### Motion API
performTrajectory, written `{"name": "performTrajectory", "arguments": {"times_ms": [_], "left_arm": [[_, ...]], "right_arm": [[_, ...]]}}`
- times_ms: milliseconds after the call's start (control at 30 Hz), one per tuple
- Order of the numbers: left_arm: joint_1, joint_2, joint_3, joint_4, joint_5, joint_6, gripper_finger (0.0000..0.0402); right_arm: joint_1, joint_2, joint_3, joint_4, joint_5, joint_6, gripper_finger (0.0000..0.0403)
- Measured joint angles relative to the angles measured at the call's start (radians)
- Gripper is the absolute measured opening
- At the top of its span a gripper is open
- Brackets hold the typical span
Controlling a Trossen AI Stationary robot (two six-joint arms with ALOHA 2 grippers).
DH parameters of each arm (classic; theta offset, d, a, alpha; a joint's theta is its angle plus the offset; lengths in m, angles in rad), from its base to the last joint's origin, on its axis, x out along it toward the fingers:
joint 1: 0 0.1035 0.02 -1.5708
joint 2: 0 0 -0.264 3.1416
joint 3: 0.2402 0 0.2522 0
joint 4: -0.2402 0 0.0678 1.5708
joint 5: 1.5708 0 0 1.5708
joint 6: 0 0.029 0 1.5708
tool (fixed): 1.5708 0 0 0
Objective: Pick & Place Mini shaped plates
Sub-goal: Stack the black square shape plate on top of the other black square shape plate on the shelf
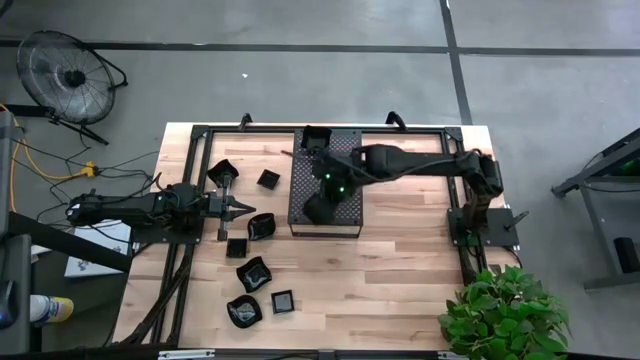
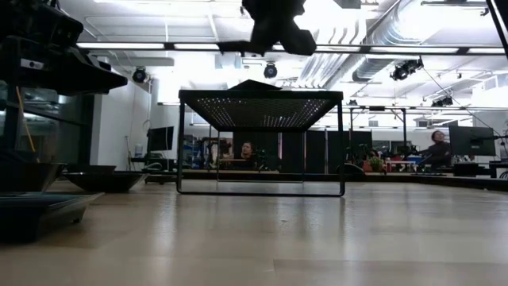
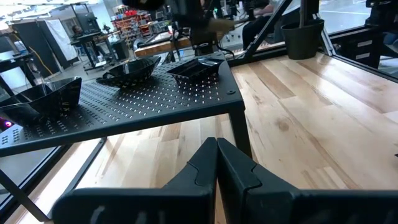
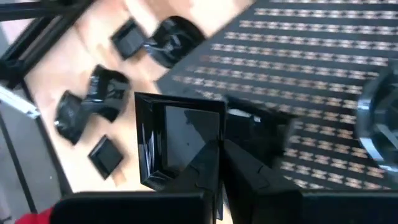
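Several small glossy black plates lie on the wooden table left of the tray, such as a rounded one (image 1: 262, 226) and a square one (image 1: 283, 301). The perforated black tray (image 1: 345, 222) carries a square plate (image 1: 316, 140) and a round plate (image 1: 320, 208). My right gripper (image 4: 221, 148) hangs over the tray (image 4: 323, 56), shut on a square plate (image 4: 177, 140). My left gripper (image 1: 248, 207) is shut and empty, pointing at the tray's left side, among the loose plates; the left wrist view shows its fingertips (image 3: 216, 152). My right gripper pinches the square plate by one side wall (image 4: 211, 127) between its two fingers, which come from above, pointing down. The plate's hollow faces the wrist camera. It is lifted above the tray, with the gripper (image 2: 274, 28) well over the tray top in the low view.
The tray stands on thin legs (image 2: 182, 143), with room under it. Black frame rails (image 1: 200, 150) run along the table's left and far sides. The right arm's base (image 1: 480, 215) is at the right edge; a potted plant (image 1: 500, 305) stands at the near right corner.
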Motion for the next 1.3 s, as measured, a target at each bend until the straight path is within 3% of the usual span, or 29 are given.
{"name": "performTrajectory", "arguments": {"times_ms": [267, 833, 1300], "left_arm": [[0.000, 0.000, 0.000, 0.000, 0.000, 0.000, 0.0001], [0.000, 0.000, 0.000, 0.000, 0.000, 0.000, 0.0001], [0.000, 0.000, 0.000, 0.000, 0.000, 0.000, 0.0001]], "right_arm": [[-0.039, 0.000, -0.001, -0.101, 0.029, 0.058, 0.0011], [-0.058, -0.002, -0.053, -0.039, -0.041, 0.144, 0.0011], [-0.055, -0.001, -0.053, -0.047, -0.030, 0.155, 0.0011]]}}
